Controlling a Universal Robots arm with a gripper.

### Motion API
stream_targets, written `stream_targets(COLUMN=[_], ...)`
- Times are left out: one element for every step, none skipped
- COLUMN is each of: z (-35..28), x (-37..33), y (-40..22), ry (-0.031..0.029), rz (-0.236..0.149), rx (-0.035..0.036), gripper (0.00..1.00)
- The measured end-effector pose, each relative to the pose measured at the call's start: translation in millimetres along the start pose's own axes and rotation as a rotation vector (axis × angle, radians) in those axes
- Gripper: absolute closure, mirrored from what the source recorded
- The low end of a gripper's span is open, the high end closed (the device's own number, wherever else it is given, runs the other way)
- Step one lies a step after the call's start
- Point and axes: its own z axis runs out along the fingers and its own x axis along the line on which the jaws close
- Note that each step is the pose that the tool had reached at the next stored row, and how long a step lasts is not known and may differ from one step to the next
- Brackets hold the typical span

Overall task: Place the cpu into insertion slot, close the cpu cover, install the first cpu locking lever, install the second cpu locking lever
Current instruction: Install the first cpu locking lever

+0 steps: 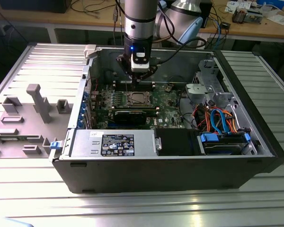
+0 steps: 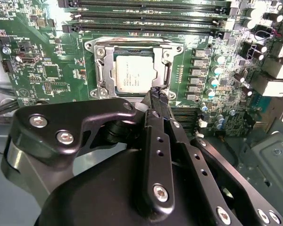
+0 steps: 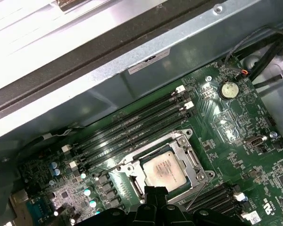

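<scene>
The cpu [image 2: 134,77] lies flat in the insertion slot [image 1: 137,98], silver top up and square to the socket. The cpu cover [image 2: 104,70] lies down around it with its cut-out framing the chip, so I judge the first two steps done. A thin metal bar [image 2: 132,42] runs along one side of the socket. I take it for a locking lever but cannot tell whether it is latched.

The hand [image 2: 156,94] hangs just over one corner of the cover. Its fingers are drawn together to a narrow tip with nothing visible between them. I judge that this closed tip suits pushing a thin lever rather than grasping. I cannot tell whether it touches anything.

In the exterior view, I take the far case wall as 12 o'clock from the socket. The memory slots [image 1: 135,85] lie just beside it at 12 o'clock, under the hand. The black expansion card [image 1: 132,116] lies near at 6 o'clock. The drive cage [image 1: 222,123], with its orange and blue cables, stands well apart at 3 o'clock.

The computer case [image 1: 156,175] is open-topped, so free room lies straight upward. It rests on the ribbed metal counter [image 1: 33,198]. A grey plastic fixture [image 1: 38,101] stands outside it at 9 o'clock.
</scene>
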Motion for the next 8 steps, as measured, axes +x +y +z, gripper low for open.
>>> stream_targets(z=[0.0,0.0,0.0,0.0,0.0,0.0,0.0,0.0], x=[0.0,0.0,0.0,0.0,0.0,0.0,0.0,0.0], y=[0.0,0.0,0.0,0.0,0.0,0.0,0.0,0.0], ry=[0.0000,0.0000,0.0000,0.0000,0.0000,0.0000,0.0000,0.0000], rz=[0.000,0.000,0.000,0.000,0.000,0.000,0.000,-0.002], rx=[0.0000,0.0000,0.0000,0.0000,0.0000,0.0000,0.0000,0.0000], gripper=[0.89,0.89,0.89,0.89,0.89,0.89,0.89,0.89])
